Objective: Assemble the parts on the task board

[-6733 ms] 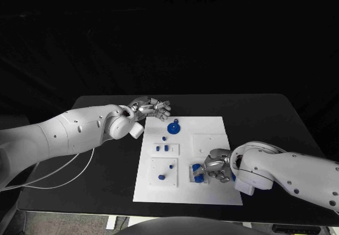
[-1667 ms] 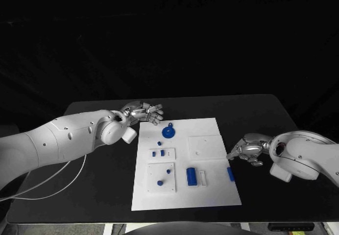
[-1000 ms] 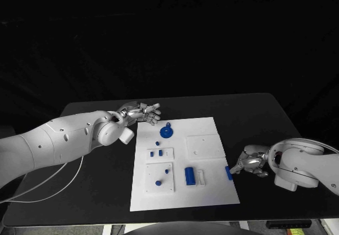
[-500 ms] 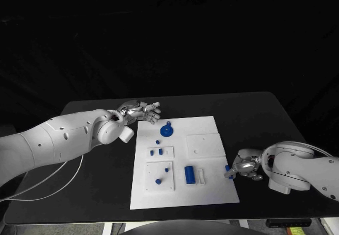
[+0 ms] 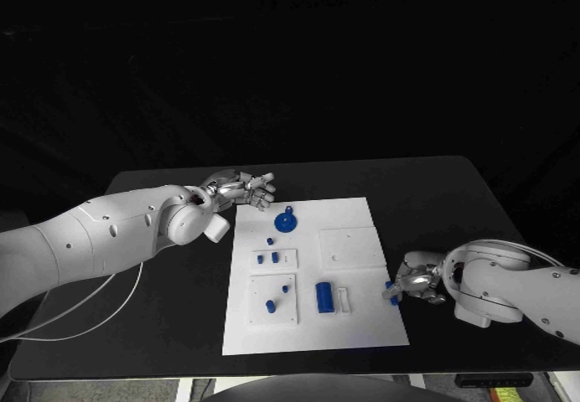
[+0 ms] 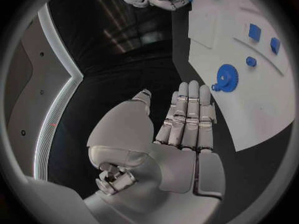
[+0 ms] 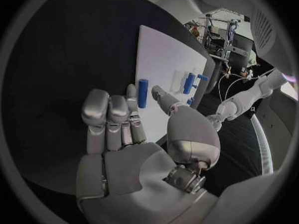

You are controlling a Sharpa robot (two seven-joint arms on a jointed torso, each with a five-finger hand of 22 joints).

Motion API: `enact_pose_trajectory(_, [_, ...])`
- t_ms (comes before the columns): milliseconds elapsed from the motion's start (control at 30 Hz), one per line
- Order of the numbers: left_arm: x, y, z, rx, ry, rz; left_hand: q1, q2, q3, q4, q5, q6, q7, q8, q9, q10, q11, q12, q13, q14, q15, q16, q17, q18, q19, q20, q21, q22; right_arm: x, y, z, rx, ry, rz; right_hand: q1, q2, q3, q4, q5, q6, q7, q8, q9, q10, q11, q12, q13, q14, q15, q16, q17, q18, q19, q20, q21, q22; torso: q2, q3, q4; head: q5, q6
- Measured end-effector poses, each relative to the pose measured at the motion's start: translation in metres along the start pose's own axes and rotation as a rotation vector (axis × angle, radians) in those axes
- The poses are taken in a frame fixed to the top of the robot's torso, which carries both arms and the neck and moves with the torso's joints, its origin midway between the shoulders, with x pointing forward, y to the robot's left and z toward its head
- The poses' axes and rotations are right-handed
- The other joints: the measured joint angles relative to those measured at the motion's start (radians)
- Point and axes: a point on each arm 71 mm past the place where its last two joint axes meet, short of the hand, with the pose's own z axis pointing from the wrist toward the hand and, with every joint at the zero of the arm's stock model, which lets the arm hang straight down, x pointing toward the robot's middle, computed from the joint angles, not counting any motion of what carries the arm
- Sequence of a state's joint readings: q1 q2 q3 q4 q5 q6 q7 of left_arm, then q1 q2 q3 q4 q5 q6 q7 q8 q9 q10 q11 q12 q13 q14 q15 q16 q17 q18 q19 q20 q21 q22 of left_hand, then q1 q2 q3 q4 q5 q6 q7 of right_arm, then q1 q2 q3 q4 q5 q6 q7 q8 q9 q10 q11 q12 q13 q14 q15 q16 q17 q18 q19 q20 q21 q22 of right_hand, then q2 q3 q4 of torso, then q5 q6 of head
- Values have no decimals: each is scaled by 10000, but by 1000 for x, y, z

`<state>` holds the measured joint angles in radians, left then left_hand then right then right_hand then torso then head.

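Blue peg (image 5: 391, 292) lies lengthwise along the task board (image 5: 363, 335) edge nearest my right hand (image 5: 417, 282), whose spread, empty fingers (image 7: 132, 115) reach just beside it.

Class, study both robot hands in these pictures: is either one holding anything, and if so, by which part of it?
Nothing is held. The left robot hand hovers open beside the task board. The right robot hand is open too, its fingers reaching toward a blue bar at the board's edge.

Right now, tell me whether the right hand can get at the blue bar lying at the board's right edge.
Probably yes. The right hand is open beside the blue bar at the edge of the white board, and nothing lies between its fingertips and the bar.
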<state>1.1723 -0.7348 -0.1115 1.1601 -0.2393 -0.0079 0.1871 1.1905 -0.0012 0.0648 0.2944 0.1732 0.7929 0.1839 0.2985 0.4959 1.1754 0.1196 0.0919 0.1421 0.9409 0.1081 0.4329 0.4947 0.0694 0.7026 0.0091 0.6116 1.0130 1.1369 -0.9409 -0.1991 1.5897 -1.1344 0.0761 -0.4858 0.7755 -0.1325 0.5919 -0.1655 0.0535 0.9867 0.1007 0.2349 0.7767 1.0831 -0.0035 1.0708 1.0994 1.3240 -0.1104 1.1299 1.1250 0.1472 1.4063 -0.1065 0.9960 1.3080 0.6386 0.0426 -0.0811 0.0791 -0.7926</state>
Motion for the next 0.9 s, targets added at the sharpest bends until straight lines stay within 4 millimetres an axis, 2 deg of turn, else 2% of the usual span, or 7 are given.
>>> enact_pose_trajectory(133, [0, 0, 0, -8, 2, -1, 0, 0, 23, -23, 0, 0, 0, 0, 0, 0, 0, 0, 0, 0, 0, 0, -1, -3, 0, 0, 0, 0, -1, 2, 1, -27, -100, -23, 106, 106, 75, -74, 0, 1, 0, 0, 57, 0, 0, -1, 0, 0, 0, 0, -1, 0, 1, 0, 0, 0, 0, 2, 0, 4, -13])
enact_pose_trajectory(200, [0, 0, 0, -11, 3, -2, 0, 0, 23, -23, 0, 0, 0, 0, 0, 0, 0, 0, 0, 0, 0, 0, -1, -5, 0, 0, 0, -1, -1, 2, 1, -35, -131, -27, 283, 283, 232, -178, 0, 2, -1, 0, 58, 20, -20, -1, 0, 0, 0, 0, -1, 0, 0, 1, 0, -1, -1, 3, 0, 5, -18])
enact_pose_trajectory(367, [0, 0, 0, -17, 9, -3, 0, 0, 23, -23, 0, 0, 0, 0, 0, 0, 0, 0, 1, 0, 0, 0, -1, -14, 0, 0, 0, -1, -1, 2, 1, -56, -191, -24, 811, 542, 1167, -223, 0, 105, 17, 0, 58, 40, -40, -6, -1, 1, 1, 0, -2, 0, 3, 2, 0, -1, -1, 2, 0, 6, -21])
enact_pose_trajectory(600, [0, 0, 0, -33, 25, -6, 0, 0, 23, -23, -39, 0, 0, -1, 1, 0, 0, 0, -9, 0, 0, 0, 8, 63, 0, 1, 0, -1, -1, -1, 1, -87, -184, 191, 824, 760, 2203, -36, -72, 406, -51, 31, 33, 179, -108, -30, 11, 4, 4, -33, -2, 0, -57, 88, 1, -2, -5, -3, 0, 1, -25])
enact_pose_trajectory(633, [0, 0, 0, -36, 28, -7, 0, 0, 23, -23, -39, 0, 0, 0, 0, 0, 0, 0, -9, 0, -1, 0, 7, 84, -1, 1, 0, -1, 0, -1, 1, -85, -182, 237, 812, 773, 2258, -40, -73, 406, -51, 46, -10, 179, -108, -29, 17, 4, 4, -33, -3, 0, -57, 88, 35, -2, -5, -4, 0, 0, -25])
enact_pose_trajectory(800, [0, 0, 0, -51, 42, -9, 0, 0, 22, -23, -39, 0, 0, -1, 1, 0, 0, 0, -9, 0, -1, 0, 7, 84, -1, 1, 0, -1, -1, -10, -2, -21, -187, 608, 771, 831, 2336, -74, -82, 451, -96, 61, -998, 179, -109, -29, 26, 3, 4, -32, -4, 3, -57, 88, 54, -3, -6, -4, 1, -2, -15])
enact_pose_trajectory(900, [0, 1, 0, -58, 48, -11, 1, 0, 23, -23, -39, 0, 0, -1, 1, 0, 0, 0, -8, 0, -1, 0, 6, 83, -1, 1, 0, 7, -2, -17, -5, 84, -219, 813, 765, 842, 2350, -88, -109, 459, -89, 52, -1119, 178, -108, -29, 26, 37, -31, -32, -4, 4, -36, 108, 54, -3, -6, -3, 0, -3, -10])
